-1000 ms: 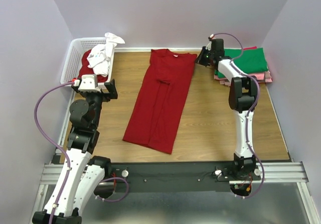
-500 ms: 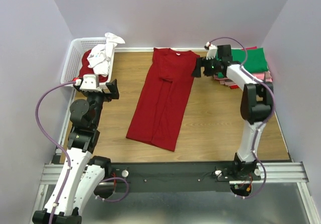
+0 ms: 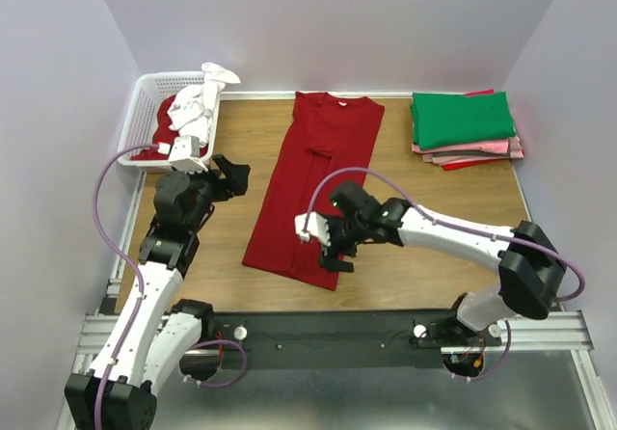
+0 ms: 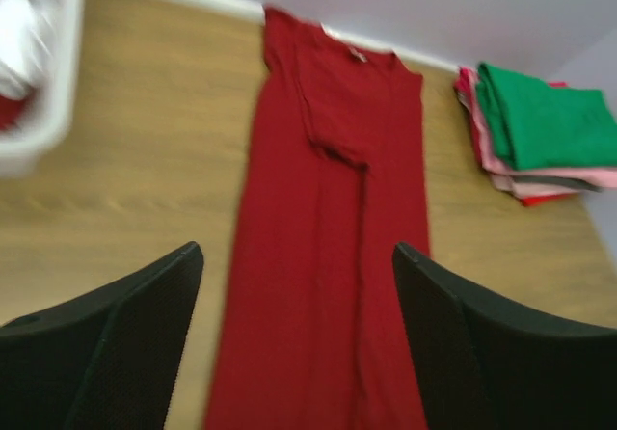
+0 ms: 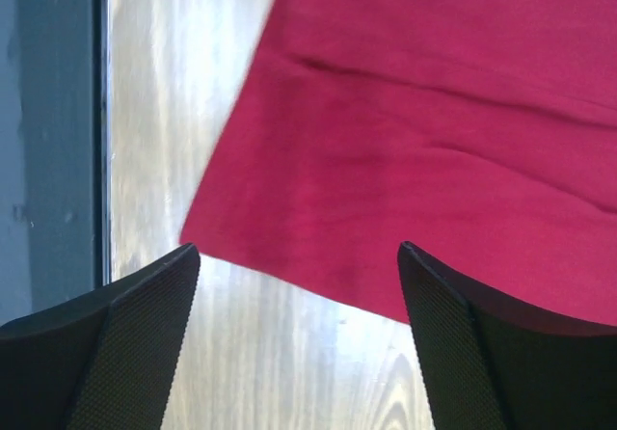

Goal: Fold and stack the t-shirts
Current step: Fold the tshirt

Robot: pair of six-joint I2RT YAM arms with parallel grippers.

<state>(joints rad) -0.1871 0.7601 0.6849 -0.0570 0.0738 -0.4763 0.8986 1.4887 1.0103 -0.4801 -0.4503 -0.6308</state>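
On the worktop (image 3: pixel 415 208) a red shirt (image 3: pixel 313 189) is laid folded narrow. The right fingers (image 5: pixel 125 353) are held spread over its hem, likely to fold it up. The left fingers (image 4: pixel 116 343) are spread and empty.

The right hand (image 5: pixel 296 252) has its two black, finely textured fingers (image 5: pixel 125 343) spread wide at the bottom corners of the view, with nothing gripped between them. Beyond them lies a red soft cloth t-shirt (image 5: pixel 434 112), filling the upper right. One of its corners points toward the left finger, and its hem runs down toward the right finger. Shallow creases cross the cloth. It rests on a pale wooden bench (image 5: pixel 164 93), bordered along the left by a grey flat strip (image 5: pixel 48 112) with a dark seam.
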